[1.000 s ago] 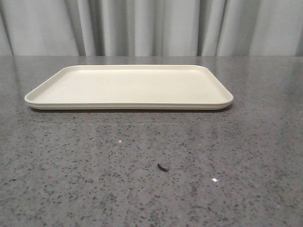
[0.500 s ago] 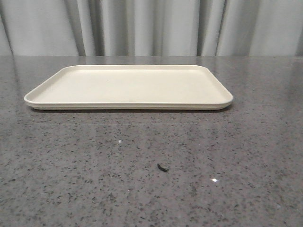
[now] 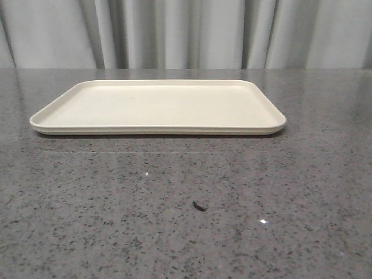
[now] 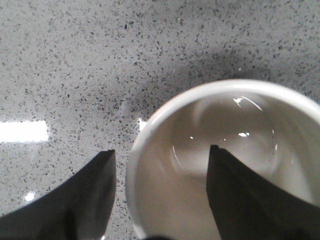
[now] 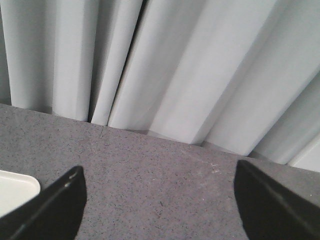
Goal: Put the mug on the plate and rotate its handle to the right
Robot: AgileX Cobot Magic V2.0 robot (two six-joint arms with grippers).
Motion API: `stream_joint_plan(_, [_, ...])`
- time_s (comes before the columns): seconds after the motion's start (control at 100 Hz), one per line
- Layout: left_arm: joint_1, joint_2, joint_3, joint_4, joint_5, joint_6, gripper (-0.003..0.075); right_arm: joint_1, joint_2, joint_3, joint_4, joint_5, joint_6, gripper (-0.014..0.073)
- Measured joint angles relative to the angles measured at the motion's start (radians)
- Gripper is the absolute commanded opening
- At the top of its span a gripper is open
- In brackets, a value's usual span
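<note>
Mug point(image 4: 225, 165) rim between left fingers point(image 4: 92, 195), unclamped.

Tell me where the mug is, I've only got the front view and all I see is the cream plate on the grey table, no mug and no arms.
Observer: The mug shows only in the left wrist view, seen from above with its mouth open to the camera.
Operator: Is the left gripper on it?
Observer: The left gripper straddles the rim: one finger is inside the mug, the other outside against the wall. Whether it is squeezing yet, I cannot tell.
Operator: Which way does the handle point?
Observer: No handle shows in that view, so I cannot say.
Operator: And the right arm?
Observer: The right gripper is open and empty, facing the curtain, with a corner of the plate at the edge of its view.
</note>
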Motion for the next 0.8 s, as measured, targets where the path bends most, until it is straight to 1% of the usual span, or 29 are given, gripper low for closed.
stream_joint_plan(0.04, [0.0,0.004,0.0,0.0,-0.002,0.0,0.0312,0.0,0.0,0.0,0.0,0.002,0.0,0.0594])
stream_joint_plan(0.09, [0.0,0.004,0.0,0.0,-0.002,0.0,0.0219,0.0,0.0,0.0,0.0,0.005,0.0,0.0594])
stream_joint_plan(0.16, [0.0,0.004,0.0,0.003,-0.002,0.0,0.0044,0.0,0.0,0.0,0.0,0.009,0.0,0.0594])
stream_joint_plan(0.18, [0.0,0.004,0.0,0.005,-0.004,0.0,0.0013,0.0,0.0,0.0,0.0,0.009,0.0,0.0594])
stream_joint_plan(0.19, [0.0,0.004,0.0,0.007,-0.004,0.0,-0.0017,0.0,0.0,0.0,0.0,0.009,0.0,0.0594])
stream_joint_plan(0.52, [0.0,0.004,0.0,0.018,-0.041,0.007,-0.0018,0.0,0.0,0.0,0.0,0.022,0.0,0.0594])
stream_joint_plan(0.69, [0.0,0.004,0.0,-0.043,-0.075,0.066,-0.0018,0.0,0.0,0.0,0.0,0.031,0.0,0.0594])
stream_joint_plan(0.8, [0.0,0.004,-0.004,-0.075,-0.088,0.079,-0.0018,0.0,0.0,0.0,0.0,0.033,0.0,0.0594])
